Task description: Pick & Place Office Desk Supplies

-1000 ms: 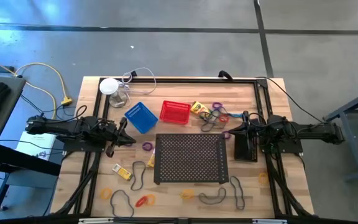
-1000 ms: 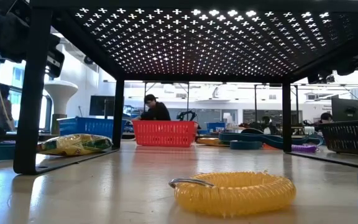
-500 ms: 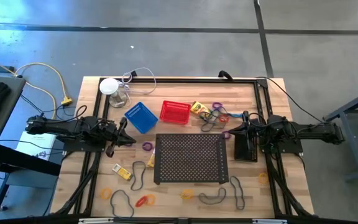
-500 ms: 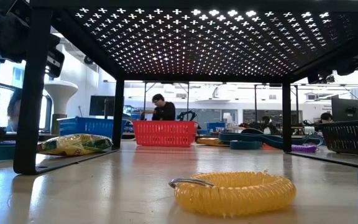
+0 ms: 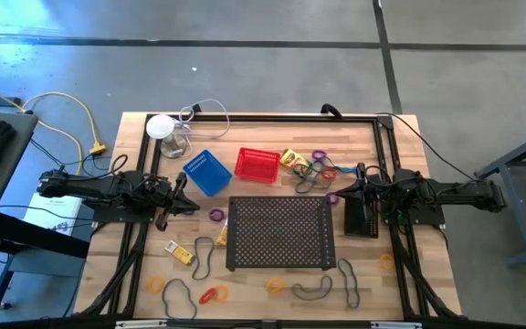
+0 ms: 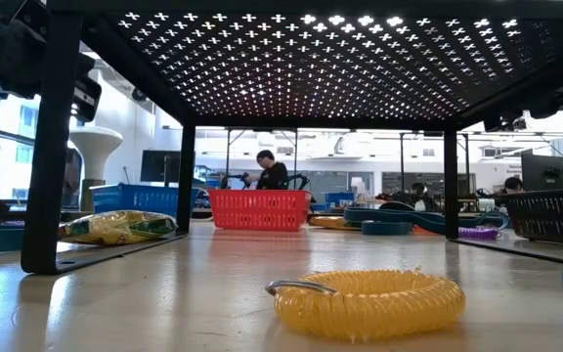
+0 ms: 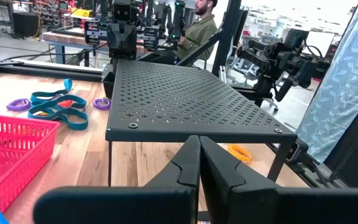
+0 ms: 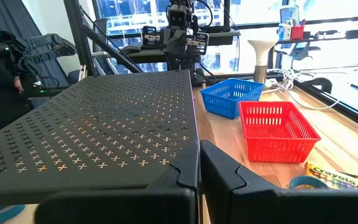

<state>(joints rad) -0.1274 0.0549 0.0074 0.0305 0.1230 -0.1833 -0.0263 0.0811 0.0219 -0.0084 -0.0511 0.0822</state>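
Small supplies lie spread over the wooden table: a blue mesh basket [image 5: 207,172], a red mesh basket [image 5: 257,164], a black mesh basket [image 5: 362,212], a yellow crayon box [image 5: 292,158] at the far side and another [image 5: 182,253] near the front left. Loose rubber-band loops, such as a yellow one [image 6: 365,301] and a purple one [image 5: 215,216], lie around them. My left gripper [image 5: 194,206] is shut and level at the left, holding nothing [image 7: 199,167]. My right gripper [image 5: 338,192] is shut and level at the right, over the black basket, also holding nothing [image 8: 199,169].
A large black perforated tray [image 5: 278,232] on legs stands mid-table between the two grippers. A white funnel-shaped thing on a stand, with a white cable by it, sits at the far left corner. Black frame rails [image 5: 135,265] run along the table's sides. People show in the room behind.
Both arms and everything on the table have kept still. Only a person in the room behind the table has moved.
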